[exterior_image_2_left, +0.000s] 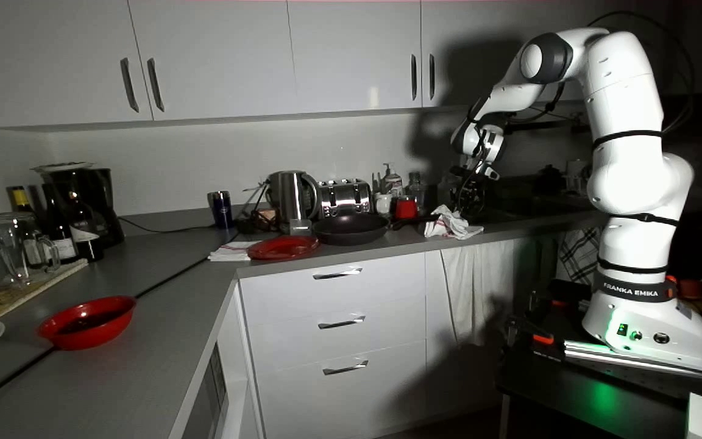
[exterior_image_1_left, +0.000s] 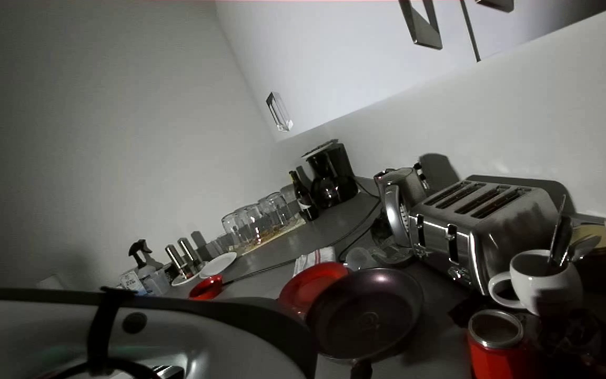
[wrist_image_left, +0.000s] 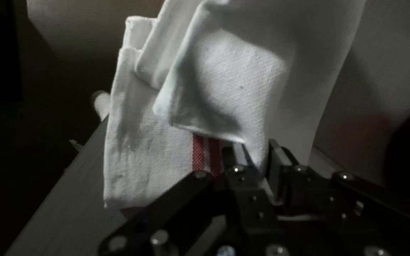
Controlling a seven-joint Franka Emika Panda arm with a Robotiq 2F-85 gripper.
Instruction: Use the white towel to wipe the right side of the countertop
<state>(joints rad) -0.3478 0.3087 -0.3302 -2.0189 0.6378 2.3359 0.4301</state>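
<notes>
Grey and smooth, the surface [exterior_image_2_left: 144, 347] ran along a pale back wall [exterior_image_2_left: 205, 152] and, in an exterior view, turned a corner into the foreground, beneath upper cabinets [exterior_image_2_left: 217, 61] and above white drawers [exterior_image_2_left: 381, 341]. Light was dim, with deep shadow toward the right.

Out of that shadow the robot arm [exterior_image_2_left: 619, 79] bent over the right-hand part of the surface, its end effector [wrist_image_left: 256, 153] pointing down at the white towel [exterior_image_2_left: 451, 223]. The towel lay crumpled along the front edge there, near the handle end of a dark frying pan [exterior_image_2_left: 351, 227] and a red jar [exterior_image_2_left: 406, 207]. In the wrist view the two fingers [wrist_image_left: 279, 156] stood close together, still slightly open around a fold of the towel, while the remaining cloth spread in loose folds, red stripes showing left of the gripper.

Farther left, a folded white cloth [exterior_image_2_left: 229, 252] sat just beside a red plate [exterior_image_2_left: 284, 247], itself beside the pan; behind them stood a steel kettle [exterior_image_2_left: 290, 195] and a four-slot toaster [exterior_image_2_left: 345, 198]. Utensils leaned in a white mug [exterior_image_1_left: 545, 287] next to the toaster. Around the corner were a red bowl [exterior_image_2_left: 86, 323], upturned glasses [exterior_image_1_left: 253, 223] and a black coffee maker [exterior_image_1_left: 332, 176], with a dark bottle [exterior_image_1_left: 304, 197] just beside it.
</notes>
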